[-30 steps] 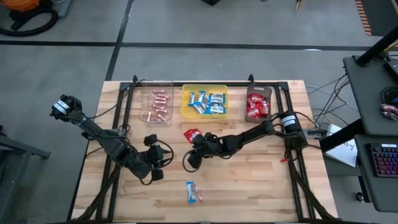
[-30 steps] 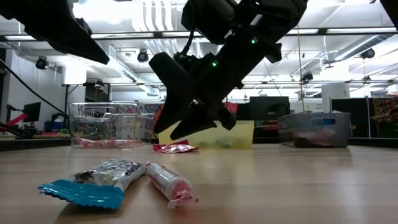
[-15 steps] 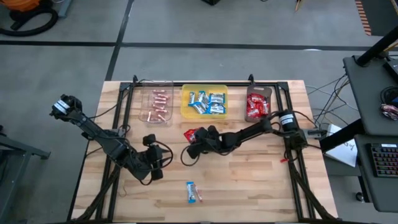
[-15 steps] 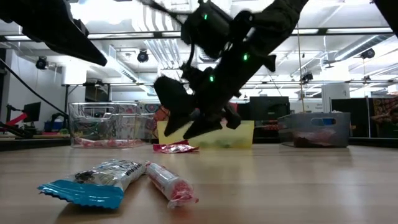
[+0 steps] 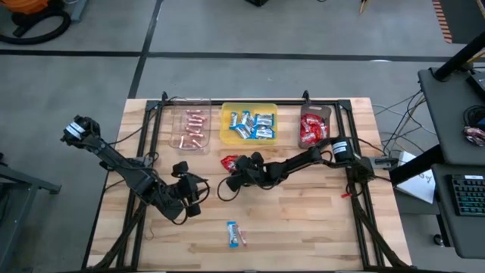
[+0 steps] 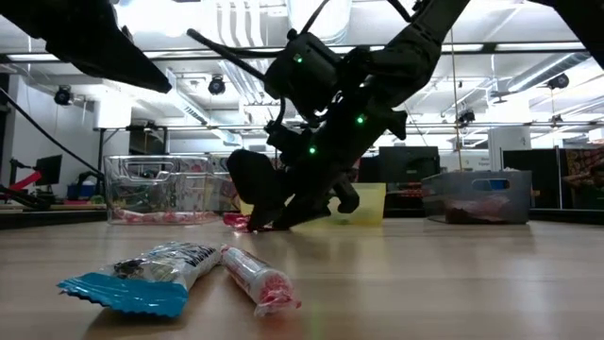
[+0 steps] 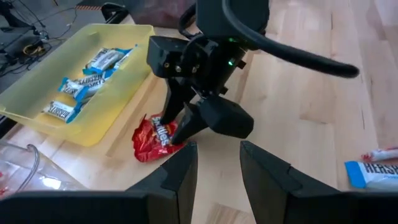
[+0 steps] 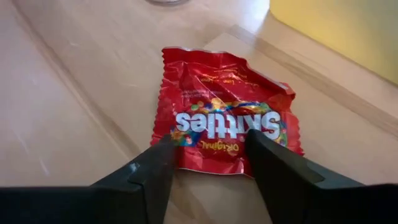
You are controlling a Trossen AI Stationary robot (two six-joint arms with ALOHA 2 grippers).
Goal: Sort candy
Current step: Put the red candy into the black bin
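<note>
A red candy packet (image 8: 224,118) lies flat on the wood just in front of the yellow tray (image 5: 248,139). My right gripper (image 8: 208,158) is open and low over the table. Its fingers slant down, one on each side of the packet's near edge (image 7: 163,138). My left gripper (image 7: 217,168) hovers open and holds nothing, left of the packet and pointing toward it (image 5: 198,193). A blue-and-white bar (image 6: 142,274) and a pinkish stick (image 6: 260,279) lie side by side near the table's front (image 5: 236,233). My right gripper has its open fingertips (image 8: 163,152) at the red packet's near edge (image 8: 211,165), slanting down from the table's right. The packet lies flat on the wood. I cannot tell whether the fingertips touch it.
Along the far edge stand a clear tray (image 5: 191,129) with pinkish sticks, the yellow tray with blue-and-white bars, and a dark tray (image 5: 314,127) with red packets. A black frame (image 5: 356,182) borders the table's sides. Bare wood lies on the near right.
My right gripper has come down from above the table to just over the wood. It has moved a little toward the far left, onto the red packet, and tipped more steeply. The packet has shifted slightly to the left.
</note>
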